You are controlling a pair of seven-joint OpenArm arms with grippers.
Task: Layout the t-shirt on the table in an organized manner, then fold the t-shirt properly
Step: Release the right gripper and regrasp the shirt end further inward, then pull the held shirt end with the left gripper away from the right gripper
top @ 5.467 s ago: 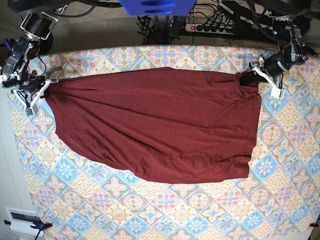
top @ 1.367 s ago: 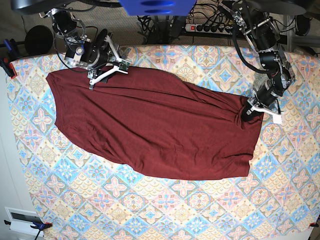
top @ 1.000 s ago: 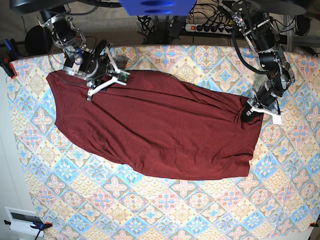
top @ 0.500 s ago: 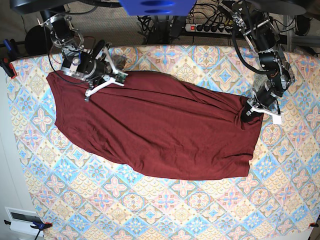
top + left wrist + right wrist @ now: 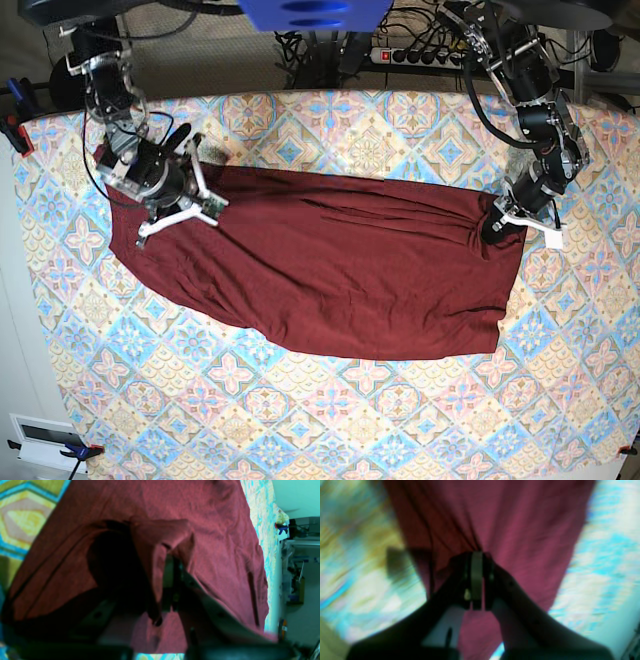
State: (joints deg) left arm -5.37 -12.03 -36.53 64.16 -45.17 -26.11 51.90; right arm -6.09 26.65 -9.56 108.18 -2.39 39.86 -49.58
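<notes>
The dark maroon t-shirt (image 5: pixel 340 270) lies spread across the patterned table (image 5: pixel 330 420), wrinkled along its far edge. At that edge's left end my right gripper (image 5: pixel 180 213) is shut on a pinch of cloth. The right wrist view shows the fingers (image 5: pixel 476 580) pressed together with the t-shirt (image 5: pixel 520 530) gathered into creases at their tips. My left gripper (image 5: pixel 497 226) is shut on the bunched right far corner. In the left wrist view a fold of the t-shirt (image 5: pixel 212 517) hangs over the closed left gripper (image 5: pixel 171 580).
A power strip (image 5: pixel 420 55) and cables lie behind the table's far edge. A blue clamp (image 5: pixel 15 115) sits at the left edge. Off the front left corner there is a white box (image 5: pixel 45 438). Bare patterned cloth shows in front of the shirt.
My right gripper has shut on the shirt's far edge and moved left and toward the front, dragging that edge with it. The left gripper has moved toward the front and now holds still on its corner.
</notes>
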